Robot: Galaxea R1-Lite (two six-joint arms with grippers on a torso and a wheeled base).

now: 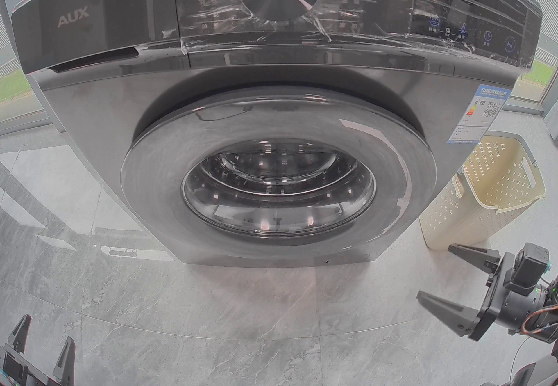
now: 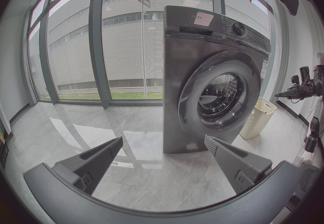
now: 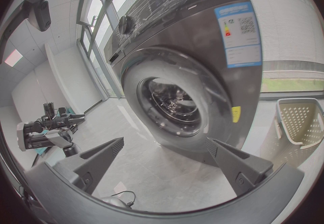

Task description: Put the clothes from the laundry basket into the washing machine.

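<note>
The grey washing machine (image 1: 279, 73) stands right in front of me, its round glass door (image 1: 279, 186) closed. A cream perforated laundry basket (image 1: 488, 189) sits on the floor against the machine's right side, its inner wall bare where it shows. My right gripper (image 1: 435, 271) hangs open and holds nothing, low at the right, just in front of the basket. My left gripper (image 1: 47, 328) is open and holds nothing at the lower left, well back from the machine. From the wrists I see the left gripper (image 2: 163, 139), the right gripper (image 3: 163, 140), the machine (image 2: 209, 83) and the basket (image 3: 297, 126).
Grey marble floor (image 1: 232, 311) stretches between me and the machine. Tall windows (image 2: 101, 49) run behind and to the left of the machine. A white wall stands to the right of the basket.
</note>
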